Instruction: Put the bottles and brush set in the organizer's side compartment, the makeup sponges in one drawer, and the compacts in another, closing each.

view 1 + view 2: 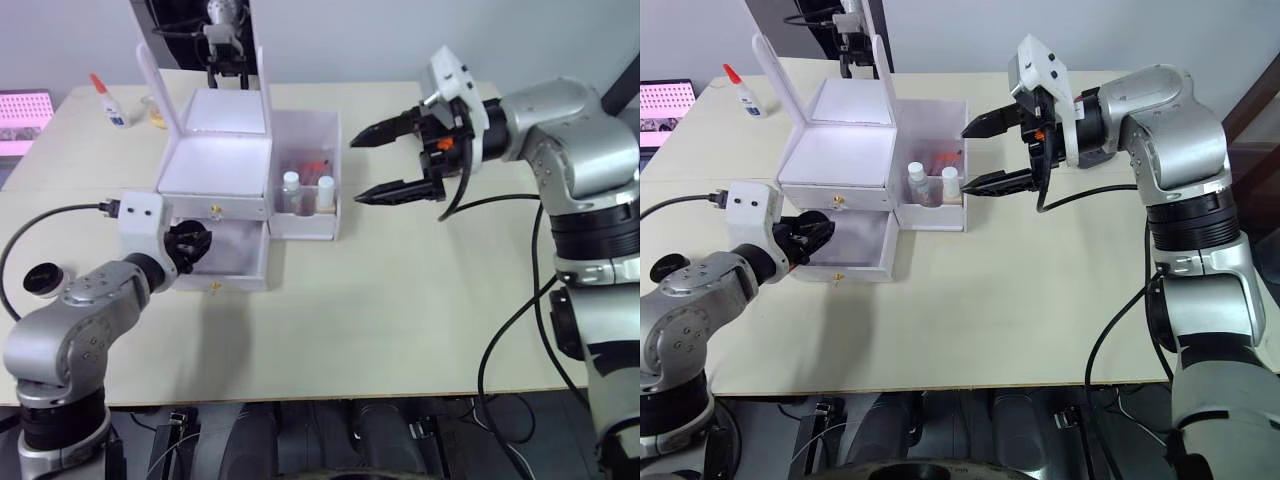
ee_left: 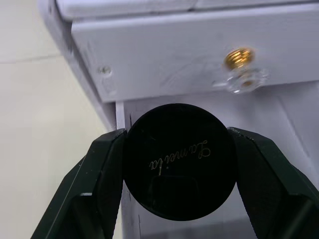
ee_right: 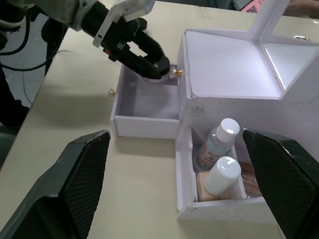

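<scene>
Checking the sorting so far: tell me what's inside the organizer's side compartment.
The side compartment holds two white-capped bottles, one clear, one with beige liquid, standing upright. Reddish-brown brush handles lie beside them; the brush ends and the compartment floor are hidden by the bottles and walls.

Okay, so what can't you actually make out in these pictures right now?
- The sponges: not visible; the shut upper drawer hides its contents.
- Open lower drawer: in the right wrist view the left hand with its compact covers the back.
- Brush set: in the side compartment, the bottles hide what lies below.
- Bottle label: too small in the right wrist view.
</scene>
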Robot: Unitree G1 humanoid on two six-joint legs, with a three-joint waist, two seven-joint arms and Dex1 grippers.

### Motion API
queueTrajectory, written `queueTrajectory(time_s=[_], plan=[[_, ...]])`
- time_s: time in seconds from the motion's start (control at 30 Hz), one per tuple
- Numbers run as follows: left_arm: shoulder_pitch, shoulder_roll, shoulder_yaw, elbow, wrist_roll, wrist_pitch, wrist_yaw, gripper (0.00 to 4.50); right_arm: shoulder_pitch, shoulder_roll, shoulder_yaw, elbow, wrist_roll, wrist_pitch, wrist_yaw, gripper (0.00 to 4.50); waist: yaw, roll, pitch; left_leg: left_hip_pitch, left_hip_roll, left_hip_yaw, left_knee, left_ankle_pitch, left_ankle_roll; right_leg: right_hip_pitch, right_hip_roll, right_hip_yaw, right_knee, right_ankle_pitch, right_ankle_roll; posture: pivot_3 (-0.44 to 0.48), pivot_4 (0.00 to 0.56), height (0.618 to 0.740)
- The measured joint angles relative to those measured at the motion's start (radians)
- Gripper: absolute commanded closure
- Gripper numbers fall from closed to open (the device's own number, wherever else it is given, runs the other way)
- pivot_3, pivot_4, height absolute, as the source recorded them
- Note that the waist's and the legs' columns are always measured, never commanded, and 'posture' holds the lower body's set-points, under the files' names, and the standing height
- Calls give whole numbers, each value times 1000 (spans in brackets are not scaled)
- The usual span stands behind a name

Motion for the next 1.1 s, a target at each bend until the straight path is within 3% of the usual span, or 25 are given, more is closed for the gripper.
queueTrajectory(time_s=[0.2, 0.23, 0.3, 0.77, 0.93, 1.1], plan=[[-8, -11, 4, 1, 5, 4, -2, 1859, 0, -6, 0, -4, 1, 14, -17, 0, 0, 0, 0, 0, 0, 0, 0, 0, 0, 0, 0, 0, 0, 0, 0, 0, 150, 740], [-9, -17, 6, 1, 4, 6, -2, 816, 1, -7, -1, -8, 4, 19, -20, 0, 0, 0, 0, 0, 0, 0, 0, 0, 0, 0, 0, 0, 0, 0, 0, 0, 150, 740], [-9, -27, 9, -1, 2, 18, -2, 46, 3, -15, -1, -16, 7, 25, -28, 0, 1, 0, 0, 0, 0, 0, 0, 0, 0, 0, 0, 0, 0, 0, 0, 0, 150, 740], [-29, -47, 98, -56, -27, 12, -52, 46, 2, -13, -2, 5, 7, 10, -30, 0, 0, 0, 0, 0, 0, 0, 0, 0, 0, 0, 0, 0, 0, 0, 0, 0, 150, 740], [134, 23, 316, -184, -123, -128, -223, 46, -3, -21, -10, 105, 11, -3, 25, 0, -5, 0, 0, 0, 0, 0, -1, 0, 0, 0, 0, 0, -1, 0, -1, 0, 150, 740], [418, 17, 553, -191, -160, -295, -381, 46, 5, -29, -47, 262, 2, -52, 43, 0, -2, 0, 0, 1, 0, 1, 0, 0, 0, 1, -1, 0, -1, 0, -1, 0, 150, 740]])
